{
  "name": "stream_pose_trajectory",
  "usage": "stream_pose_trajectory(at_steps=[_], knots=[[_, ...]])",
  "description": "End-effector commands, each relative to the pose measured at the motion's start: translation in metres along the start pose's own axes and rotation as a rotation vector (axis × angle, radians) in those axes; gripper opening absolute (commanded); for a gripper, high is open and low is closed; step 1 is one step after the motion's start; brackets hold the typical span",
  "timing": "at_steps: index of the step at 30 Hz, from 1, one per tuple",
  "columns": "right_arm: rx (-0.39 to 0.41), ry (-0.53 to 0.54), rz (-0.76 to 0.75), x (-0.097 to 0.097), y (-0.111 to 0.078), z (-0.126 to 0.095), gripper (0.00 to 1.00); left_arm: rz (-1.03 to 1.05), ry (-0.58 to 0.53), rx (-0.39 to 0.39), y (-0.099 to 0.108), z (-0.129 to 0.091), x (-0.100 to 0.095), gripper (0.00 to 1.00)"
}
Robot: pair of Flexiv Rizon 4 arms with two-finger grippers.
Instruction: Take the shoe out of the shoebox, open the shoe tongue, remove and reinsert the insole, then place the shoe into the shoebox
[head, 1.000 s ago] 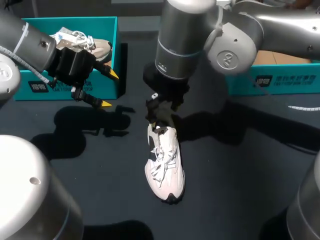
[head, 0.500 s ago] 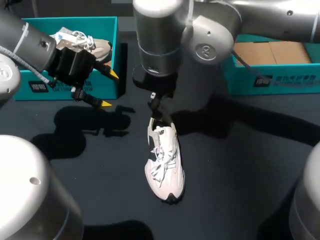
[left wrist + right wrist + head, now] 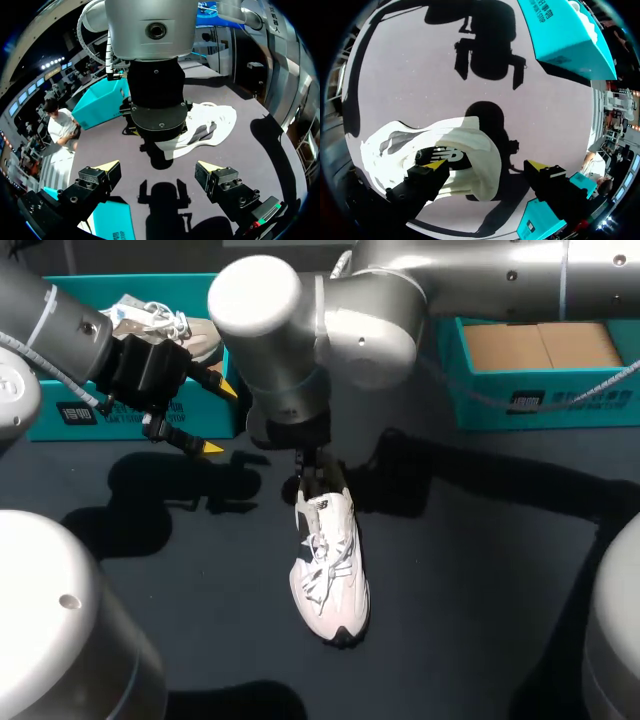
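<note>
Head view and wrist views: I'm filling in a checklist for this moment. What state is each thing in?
White shoe: out of the box, resting on the table, laced.
Right gripper: open, over the shoe's heel, gripping nothing.
Left gripper: open, empty, by the left shoebox.
Left shoebox: open, second shoe inside.
Right shoebox: open, no shoe visible inside.

Two shoes: a white lace-up sneaker (image 3: 328, 565) on the dark surface (image 3: 480, 590) and a second pale sneaker (image 3: 165, 325) in a box. Two teal cardboard shoeboxes: left shoebox (image 3: 60, 418), right shoebox (image 3: 560, 400). Two silver robot arms: left arm (image 3: 50, 330), right arm (image 3: 300, 330).
</note>
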State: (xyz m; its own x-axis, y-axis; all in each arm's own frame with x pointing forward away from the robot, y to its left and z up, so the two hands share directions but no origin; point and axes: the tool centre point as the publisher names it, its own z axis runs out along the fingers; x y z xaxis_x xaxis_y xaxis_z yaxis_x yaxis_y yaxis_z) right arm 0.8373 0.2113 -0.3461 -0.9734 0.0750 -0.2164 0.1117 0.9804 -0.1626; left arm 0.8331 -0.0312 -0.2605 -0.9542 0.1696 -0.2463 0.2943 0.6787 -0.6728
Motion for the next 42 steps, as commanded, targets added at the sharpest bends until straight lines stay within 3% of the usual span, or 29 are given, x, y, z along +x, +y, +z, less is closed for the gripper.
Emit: stream_pose_trajectory(at_steps=[1,2,4,6,10,12,13,14,15,20,24,34,42], knots=[[-0.017,0.016,-0.001,-0.005,0.004,0.01,0.78,0.0,0.0,-0.003,0.0,0.0,0.0,1.0],[-0.016,0.017,-0.001,-0.006,0.004,0.012,0.61,0.0,0.0,-0.003,0.0,0.0,0.0,1.0],[-0.019,0.019,-0.001,-0.007,0.004,0.016,0.43,0.0,0.0,-0.003,0.0,0.0,0.0,1.0],[-0.017,0.022,-0.01,-0.006,0.004,0.017,0.33,0.0,0.0,-0.003,0.0,0.0,0.0,1.0],[0.008,0.036,-0.004,-0.002,0.0,0.024,0.31,0.0,0.0,-0.003,0.0,0.0,0.0,1.0],[0.011,0.041,0.001,-0.001,-0.002,0.026,0.25,0.0,0.0,-0.003,0.0,0.0,0.0,1.0],[0.018,0.041,0.003,-0.001,-0.003,0.027,0.2,0.0,0.0,-0.003,0.0,0.0,0.0,1.0],[0.016,0.043,0.01,0.0,-0.003,0.028,0.07,0.0,0.0,-0.003,0.0,0.0,0.0,1.0],[0.017,0.043,0.011,0.0,-0.003,0.028,0.0,0.0,0.0,-0.003,0.0,0.0,0.0,1.0],[0.023,0.047,0.039,0.002,-0.006,0.027,0.0,0.0,0.0,-0.003,0.0,0.0,0.0,1.0],[0.003,0.043,0.09,0.001,-0.021,0.005,0.0,0.0,0.0,-0.003,0.0,0.0,0.0,1.0],[-0.104,0.039,-0.067,-0.012,-0.071,-0.12,0.0,0.0,0.0,-0.003,0.0,0.0,0.0,1.0],[-0.084,-0.028,-0.053,-0.034,-0.101,-0.181,0.0,0.0,0.0,-0.003,0.0,0.0,0.0,1.0]])
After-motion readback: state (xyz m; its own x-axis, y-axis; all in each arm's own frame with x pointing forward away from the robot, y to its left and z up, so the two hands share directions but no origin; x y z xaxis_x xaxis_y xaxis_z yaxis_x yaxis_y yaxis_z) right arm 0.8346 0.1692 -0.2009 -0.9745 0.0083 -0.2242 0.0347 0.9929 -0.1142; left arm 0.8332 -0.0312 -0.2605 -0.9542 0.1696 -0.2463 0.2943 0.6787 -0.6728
